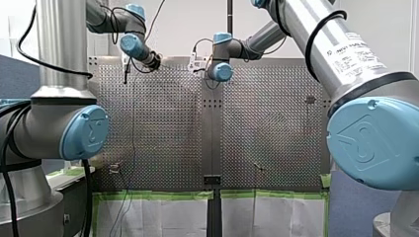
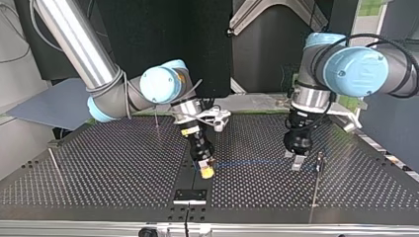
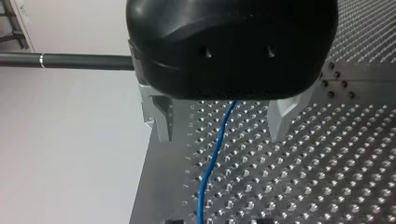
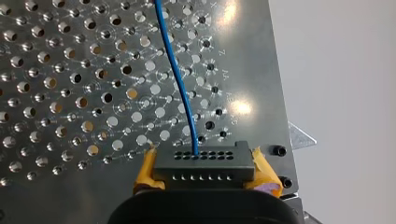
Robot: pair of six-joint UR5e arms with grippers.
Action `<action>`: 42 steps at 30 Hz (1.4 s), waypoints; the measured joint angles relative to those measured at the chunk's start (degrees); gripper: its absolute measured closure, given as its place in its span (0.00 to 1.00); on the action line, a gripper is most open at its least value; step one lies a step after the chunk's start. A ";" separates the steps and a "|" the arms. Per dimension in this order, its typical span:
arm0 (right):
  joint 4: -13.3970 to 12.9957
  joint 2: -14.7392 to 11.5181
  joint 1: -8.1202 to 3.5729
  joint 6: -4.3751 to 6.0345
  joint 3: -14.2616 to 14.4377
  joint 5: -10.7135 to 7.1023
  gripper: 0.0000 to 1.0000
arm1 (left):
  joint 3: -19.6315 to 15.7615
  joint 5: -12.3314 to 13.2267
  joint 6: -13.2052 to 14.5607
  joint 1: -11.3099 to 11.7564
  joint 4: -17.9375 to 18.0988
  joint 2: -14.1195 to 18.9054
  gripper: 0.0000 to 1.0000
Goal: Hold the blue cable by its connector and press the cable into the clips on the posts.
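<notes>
My right gripper [image 4: 204, 170] clamps the connector [image 4: 203, 158]; in the top view the blue cable [image 2: 252, 164] runs toward three o'clock, between my left gripper's [image 3: 219, 123] spread fingers.

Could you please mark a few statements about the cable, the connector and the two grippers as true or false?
1. My right gripper is shut on the connector. True.
2. My left gripper is clamped on the blue cable. False: its fingers stand open, and the cable runs between them, touching neither.
3. The blue cable enters the connector through one of its holes. True.
4. The right gripper's pads are black. False: they are yellow.
</notes>
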 joint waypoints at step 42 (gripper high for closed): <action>0.87 -0.02 0.00 -0.01 0.03 -0.04 1.00 | 4.60 -11.78 3.06 -2.78 6.44 -6.25 1.00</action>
